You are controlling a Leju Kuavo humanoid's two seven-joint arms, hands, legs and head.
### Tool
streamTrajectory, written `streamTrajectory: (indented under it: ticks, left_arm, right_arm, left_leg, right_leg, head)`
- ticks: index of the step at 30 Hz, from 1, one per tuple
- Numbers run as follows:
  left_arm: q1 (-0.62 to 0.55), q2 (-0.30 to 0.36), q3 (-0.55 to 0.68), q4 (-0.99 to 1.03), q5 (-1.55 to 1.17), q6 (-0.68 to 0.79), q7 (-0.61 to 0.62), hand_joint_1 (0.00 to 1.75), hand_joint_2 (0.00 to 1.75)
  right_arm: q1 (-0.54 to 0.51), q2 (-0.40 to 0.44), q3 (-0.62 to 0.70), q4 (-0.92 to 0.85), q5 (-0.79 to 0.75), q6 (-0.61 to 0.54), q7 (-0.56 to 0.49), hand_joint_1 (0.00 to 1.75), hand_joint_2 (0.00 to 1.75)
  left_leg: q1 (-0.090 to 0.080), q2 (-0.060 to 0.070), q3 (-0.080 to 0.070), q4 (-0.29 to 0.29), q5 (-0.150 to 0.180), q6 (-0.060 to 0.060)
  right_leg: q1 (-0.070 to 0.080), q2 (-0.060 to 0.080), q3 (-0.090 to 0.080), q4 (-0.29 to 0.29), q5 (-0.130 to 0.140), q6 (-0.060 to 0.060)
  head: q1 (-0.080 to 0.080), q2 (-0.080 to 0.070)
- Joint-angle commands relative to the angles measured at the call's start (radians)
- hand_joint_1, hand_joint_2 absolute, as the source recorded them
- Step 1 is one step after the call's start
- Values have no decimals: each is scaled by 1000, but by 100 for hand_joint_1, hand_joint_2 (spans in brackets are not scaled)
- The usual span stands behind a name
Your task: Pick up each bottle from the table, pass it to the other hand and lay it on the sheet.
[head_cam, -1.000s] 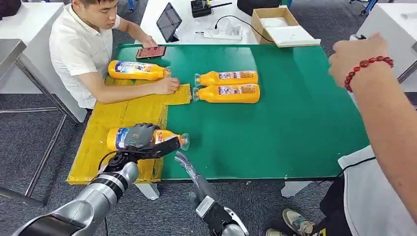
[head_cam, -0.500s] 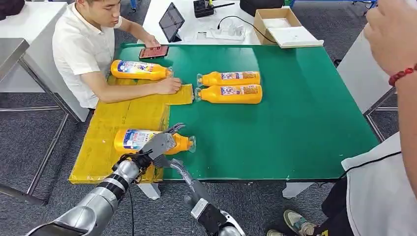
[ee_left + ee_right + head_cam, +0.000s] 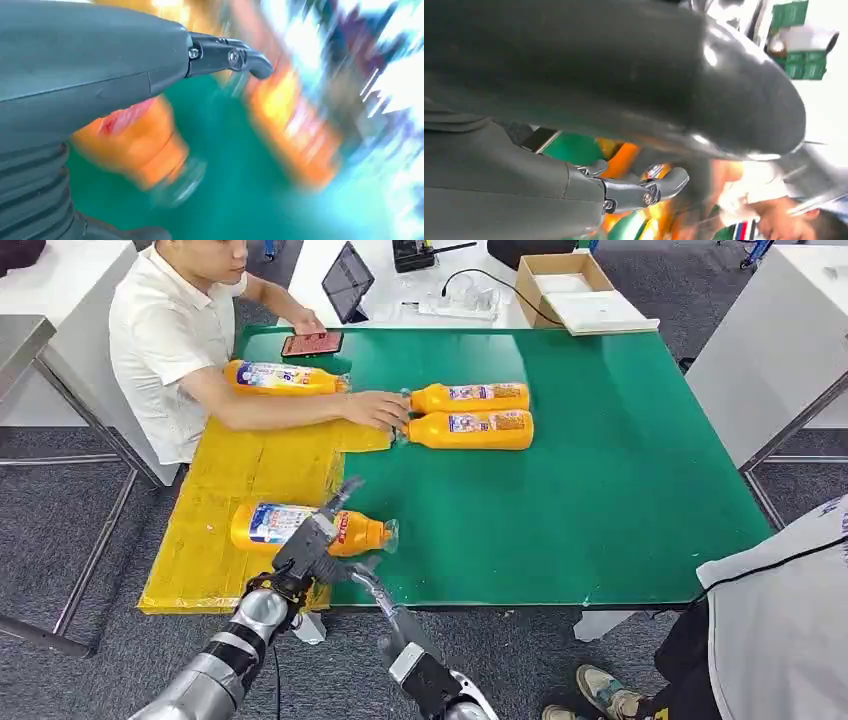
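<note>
An orange bottle [image 3: 290, 526] lies on its side on the yellow sheet [image 3: 240, 480], its clear cap end reaching over the green table [image 3: 600, 490]. My left hand [image 3: 316, 543] hovers just in front of it with fingers spread, holding nothing. In the blurred left wrist view the same bottle [image 3: 142, 147] sits under the fingers [image 3: 230, 56]. My right hand [image 3: 366, 576] hangs open at the table's front edge, below the bottle's cap; its fingers [image 3: 644, 192] hold nothing. Two more orange bottles [image 3: 470, 397] [image 3: 472, 429] lie side by side mid-table. A further bottle [image 3: 285, 378] rests at the sheet's far end.
A seated person at the far left reaches a hand [image 3: 380, 408] to the caps of the two mid-table bottles. A phone [image 3: 310, 343] lies at the far edge of the table. Another person [image 3: 780, 630] stands at the right front corner. A cardboard box [image 3: 570, 285] stands behind.
My left hand rose by the bottle on the sheet and turned. The seated person's hand slid over to the mid-table bottles. The raised arm on the right has gone.
</note>
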State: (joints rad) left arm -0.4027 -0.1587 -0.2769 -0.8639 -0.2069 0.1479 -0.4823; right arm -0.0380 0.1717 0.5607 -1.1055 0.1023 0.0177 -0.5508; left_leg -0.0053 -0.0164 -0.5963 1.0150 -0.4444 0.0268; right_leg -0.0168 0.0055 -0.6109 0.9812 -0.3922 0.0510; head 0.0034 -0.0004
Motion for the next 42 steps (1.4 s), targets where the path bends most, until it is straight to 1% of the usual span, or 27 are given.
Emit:
streamTrajectory:
  ticks: [1, 3, 4, 5, 8, 9, 10, 12, 13, 14, 15, 17, 20, 22, 23, 24, 26, 30, 32, 33, 34, 36, 37, 38, 40, 41, 42]
  left_arm:
    - [297, -39, -14, -746, 633, -28, 64, 0, 175]
    - [372, -21, -8, -852, 638, -5, 38, 0, 175]
    - [422, -12, 3, -894, 633, 12, 38, 0, 175]
    - [463, -11, 12, -913, 644, 17, 46, 0, 175]
    - [550, -5, 19, -921, 646, 0, 33, 0, 175]
    - [569, 11, -5, -909, 616, -36, 9, 0, 175]
    - [586, 16, -16, -901, 604, -51, -9, 0, 175]
    - [602, 26, -32, -894, 545, -41, -67, 0, 175]
    - [606, 20, -34, -894, 532, -29, -82, 0, 175]
    - [604, 21, -37, -895, 531, -26, -82, 0, 175]
    - [599, 20, -39, -896, 531, -23, -82, 0, 175]
    - [594, 18, -44, -902, 526, -23, -89, 0, 175]
    - [584, 17, -72, -902, 447, 30, -133, 0, 175]
    - [579, 26, -92, -912, 438, 51, -138, 0, 175]
    - [577, 27, -93, -912, 436, 65, -137, 0, 175]
    - [576, 28, -93, -912, 436, 65, -137, 0, 175]
    - [569, 26, -89, -897, 430, 94, -121, 0, 175]
    - [564, 26, -88, -885, 426, 105, -116, 0, 175]
    - [564, 22, -89, -855, 368, 198, -62, 0, 175]
    - [559, 25, -98, -840, 369, 210, -57, 0, 175]
    - [551, 27, -106, -819, 370, 225, -41, 0, 175]
    - [541, 29, -118, -801, 370, 235, -32, 0, 175]
    - [532, 29, -128, -791, 373, 238, -29, 0, 175]
    - [526, 29, -132, -786, 373, 240, -29, 0, 175]
    - [519, 27, -137, -783, 373, 242, -29, 0, 175]
    - [518, 28, -137, -783, 373, 243, -29, 0, 175]
    - [518, 28, -137, -783, 373, 243, -29, 0, 175]
  right_arm:
    - [63, -88, -19, -171, 35, -279, -54, 0, 175]
    - [76, -131, -95, -234, 94, -369, -37, 0, 175]
    - [84, -148, -166, -260, 144, -419, -24, 0, 175]
    - [96, -157, -223, -285, 161, -449, -22, 0, 175]
    - [124, -169, -367, -329, 199, -415, -19, 0, 175]
    - [116, -170, -438, -307, 234, -461, -16, 0, 175]
    - [101, -183, -473, -277, 253, -452, -11, 0, 175]
    - [69, -210, -521, -207, 315, -459, -13, 0, 175]
    - [47, -232, -541, -168, 363, -479, -3, 0, 175]
    - [36, -228, -561, -142, 367, -473, -14, 0, 175]
    - [30, -225, -573, -132, 371, -465, -23, 0, 175]
    - [-2, -252, -575, -89, 473, -542, -23, 0, 175]
    - [-108, -315, -602, 51, 554, -600, -18, 0, 175]
    - [-178, -351, -600, 153, 617, -612, 9, 0, 175]
    - [-207, -362, -600, 198, 626, -592, 24, 0, 175]
    - [-212, -366, -600, 201, 625, -588, 24, 0, 175]
    - [-259, -383, -577, 296, 673, -580, 58, 0, 175]
    - [-272, -385, -573, 328, 679, -586, 55, 0, 175]
    - [-266, -390, -576, 374, 689, -600, 71, 0, 175]
    - [-271, -394, -571, 409, 710, -617, 79, 0, 175]
    - [-286, -391, -577, 458, 709, -620, 81, 0, 175]
    - [-316, -388, -571, 522, 726, -629, 86, 0, 175]
    - [-347, -376, -572, 569, 720, -609, 86, 0, 175]
    - [-368, -369, -568, 593, 722, -598, 86, 0, 175]
    - [-384, -358, -565, 608, 724, -597, 91, 0, 175]
    - [-386, -357, -564, 610, 724, -597, 92, 0, 175]
    - [-386, -357, -564, 610, 724, -597, 92, 0, 175]
  left_leg:
    - [1, 2, 0, 2, -4, -1]
    - [0, 2, -2, 1, -2, 0]
    - [0, 5, 1, 0, -5, -1]
    - [0, 5, -1, 0, -4, 0]
    - [0, 4, 0, 0, -5, 0]
    - [0, 2, -2, 0, -5, 0]
    - [0, 3, 2, -1, -6, 0]
    - [-1, 2, 0, -2, -5, 0]
    - [0, 2, 2, -2, -7, 0]
    - [0, 2, 2, -2, -6, 0]
    - [-1, 0, -1, -1, -5, 1]
    - [0, 1, -1, -1, -6, 1]
    - [0, 2, 0, -1, -5, 0]
    - [0, 3, 1, -1, -6, 0]
    - [0, 4, 1, -1, -6, 0]
    - [-1, 3, 0, -1, -5, 1]
    - [0, 3, 1, -1, -5, 2]
    - [0, 2, 1, -1, -5, 1]
    - [0, 2, 2, -1, -5, 1]
    - [0, 1, 1, -1, -5, 1]
    - [0, 0, 3, -2, -5, 1]
    - [0, 0, 2, -1, -5, 1]
    - [-1, 0, 0, -1, -4, 2]
    - [0, 1, 3, -2, -5, 1]
    - [-1, 2, -2, -1, -4, 2]
    - [0, 4, 1, -1, -5, 1]
    - [-1, 3, 0, -1, -5, 1]
  right_leg:
    - [1, 0, 1, 1, -3, -2]
    - [1, 2, -2, 0, -1, -1]
    - [0, 4, 0, 0, -3, -1]
    - [1, 3, -2, -1, -2, -1]
    - [0, 2, -1, -1, -3, -1]
    - [0, 1, -2, -1, -3, 0]
    - [0, 2, 2, -2, -5, 1]
    - [-1, 1, 0, -3, -3, 2]
    - [0, 1, 2, -3, -4, 1]
    - [0, 1, 1, -3, -4, 1]
    - [0, 0, 0, -3, -3, 2]
    - [1, 1, 0, -3, -3, 1]
    - [0, 1, 1, -3, -3, 1]
    - [1, 2, 1, -3, -2, 1]
    - [1, 3, 1, -3, -2, 1]
    - [0, 2, 0, -3, -1, 2]
    - [1, 2, 2, -4, -2, 2]
    - [0, 1, 1, -3, -2, 2]
    - [0, 1, 2, -3, -3, 1]
    - [1, 0, 1, -3, -3, 2]
    - [1, -1, 4, -4, -3, 1]
    - [1, 0, 3, -4, -3, 2]
    - [0, 0, 1, -3, -2, 3]
    - [1, 1, 3, -4, -3, 2]
    - [0, 2, -1, -3, -1, 2]
    - [1, 3, 1, -3, -2, 1]
    - [0, 2, 0, -3, -2, 2]
  head:
    - [0, 0]
    - [0, 0]
    - [0, 0]
    - [0, 0]
    - [0, 0]
    - [0, 0]
    - [0, 0]
    - [0, 0]
    - [0, 0]
    - [-1, 0]
    - [0, 0]
    - [0, 0]
    - [0, 0]
    - [-1, 0]
    - [-1, 0]
    - [-1, 0]
    - [0, 0]
    - [0, 0]
    - [-1, 0]
    - [-1, 0]
    - [-1, 0]
    - [-1, 0]
    - [-1, 0]
    - [-1, 0]
    - [-1, 0]
    - [-1, 0]
    - [0, 0]
